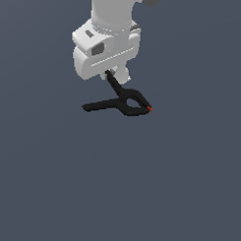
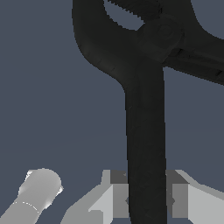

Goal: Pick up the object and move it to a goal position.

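Pointing down – hand (image 2: 146, 200) | pinching clamp (image 1: 123, 103) handle – clamp dangling

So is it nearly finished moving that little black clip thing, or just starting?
The grab looks done: the gripper is closed on one handle of the clamp, which hangs below it. The carry is in hand. Left: reaching the goal, which neither view marks, so I can't judge how far.

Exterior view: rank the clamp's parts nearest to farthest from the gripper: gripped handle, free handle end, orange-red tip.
1. Gripped handle of the clamp: between the fingers of the gripper.
2. and 3. Orange-red tip, on the exterior view's right, and free handle end, on its left: too close to call.
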`<move>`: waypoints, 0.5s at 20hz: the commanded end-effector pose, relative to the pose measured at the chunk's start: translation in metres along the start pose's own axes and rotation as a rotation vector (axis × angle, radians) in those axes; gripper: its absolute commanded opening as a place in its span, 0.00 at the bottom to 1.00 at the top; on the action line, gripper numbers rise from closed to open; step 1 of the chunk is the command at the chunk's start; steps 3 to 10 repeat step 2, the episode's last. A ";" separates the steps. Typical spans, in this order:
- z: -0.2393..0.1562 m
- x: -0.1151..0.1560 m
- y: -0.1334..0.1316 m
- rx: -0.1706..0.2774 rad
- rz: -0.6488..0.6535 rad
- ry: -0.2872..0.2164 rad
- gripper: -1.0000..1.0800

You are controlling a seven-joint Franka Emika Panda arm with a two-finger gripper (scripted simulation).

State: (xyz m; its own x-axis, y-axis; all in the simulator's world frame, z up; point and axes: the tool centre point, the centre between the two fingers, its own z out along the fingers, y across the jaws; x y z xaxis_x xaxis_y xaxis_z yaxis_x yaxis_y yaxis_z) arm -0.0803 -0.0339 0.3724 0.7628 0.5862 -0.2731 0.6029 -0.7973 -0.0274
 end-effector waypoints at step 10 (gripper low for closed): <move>-0.001 0.000 0.001 -0.002 0.001 0.002 0.00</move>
